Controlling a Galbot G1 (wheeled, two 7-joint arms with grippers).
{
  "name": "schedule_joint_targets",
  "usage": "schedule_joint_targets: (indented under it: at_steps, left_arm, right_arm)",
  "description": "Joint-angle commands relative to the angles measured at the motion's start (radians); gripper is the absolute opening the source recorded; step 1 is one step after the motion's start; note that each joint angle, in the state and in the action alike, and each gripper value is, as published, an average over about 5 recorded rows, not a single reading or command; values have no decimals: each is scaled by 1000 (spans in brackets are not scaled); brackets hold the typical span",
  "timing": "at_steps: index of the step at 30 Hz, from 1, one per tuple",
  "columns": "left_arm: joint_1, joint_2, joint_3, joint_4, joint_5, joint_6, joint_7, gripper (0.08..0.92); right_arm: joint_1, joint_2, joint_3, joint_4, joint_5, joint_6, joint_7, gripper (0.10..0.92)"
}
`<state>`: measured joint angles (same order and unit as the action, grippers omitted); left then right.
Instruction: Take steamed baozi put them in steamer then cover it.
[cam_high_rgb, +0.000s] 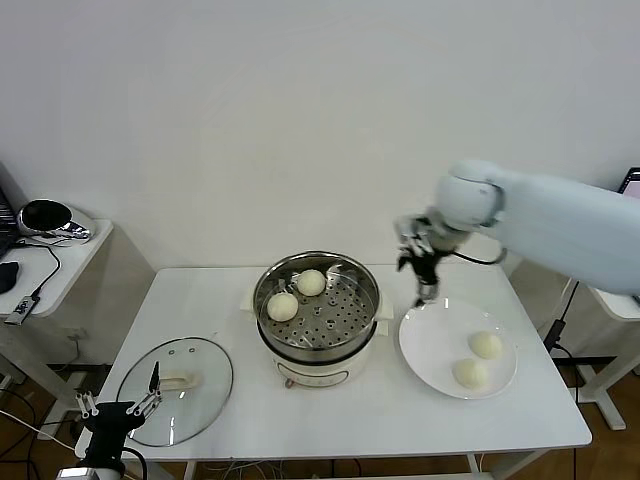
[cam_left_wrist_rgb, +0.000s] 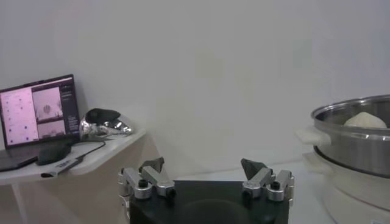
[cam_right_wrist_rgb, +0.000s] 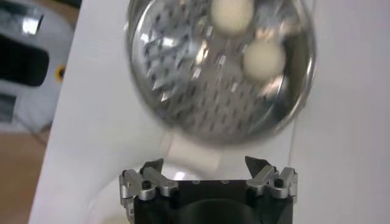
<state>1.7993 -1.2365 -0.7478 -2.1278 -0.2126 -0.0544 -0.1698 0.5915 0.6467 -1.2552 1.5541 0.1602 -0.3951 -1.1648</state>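
My right gripper (cam_high_rgb: 424, 290) hangs empty w/ fingers spread, in the air betw. the steamer (cam_high_rgb: 318, 318) and the white plate (cam_high_rgb: 432, 365), nothing in it. I judge it's placed there to drop onto the plate for the next bun. Count: 4 buns total. 2 already sit on the holed tray inside the steamer, one (cam_high_rgb: 311, 282) toward the back, one (cam_high_rgb: 282, 306) nearer the front-left. 2 wait on the plate, one (cam_high_rgb: 485, 344) further back, one (cam_high_rgb: 469, 373) closer to me, near each other but apart. 1 steamer, 1 plate, 1 glass lid (cam_high_rgb: 207, 385). The lid lies flat on the table (cam_high_rgb: 370, 415), handle up, well left of the steamer, so the pot mouth stays free for loading. My left gripper (cam_high_rgb: 118, 404) is held high by the lid's near edge, fingers apart, holding nothing; prob. it's there for the covering step.
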Motion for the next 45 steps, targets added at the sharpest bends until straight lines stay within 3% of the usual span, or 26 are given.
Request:
schedule_joint_targets:
  at_steps: [1,12,32,38,45]
  left_arm:
    - [4,-2,1,1,3,1,0,823]
    - [29,-16,-8,-9,13,1,0,823]
    - [43,-28,-19,-10,17,0,-2,823]
    - [41,-29,-19,-5,17,-1,-2,823]
    - [41,-31,-18,-4,17,-2,-3,823]
  right_arm:
    - [-177,-252,91,84,-205,106,-51,823]
    - [-580,-242,389,6,-336,125,19,823]
    - [-759,-96,497,-144,-352,140,101,807]
    - [-761,-70,504,-168,-351,138,113,765]
    - [-760,-57,503,-180,-349,135,108,633]
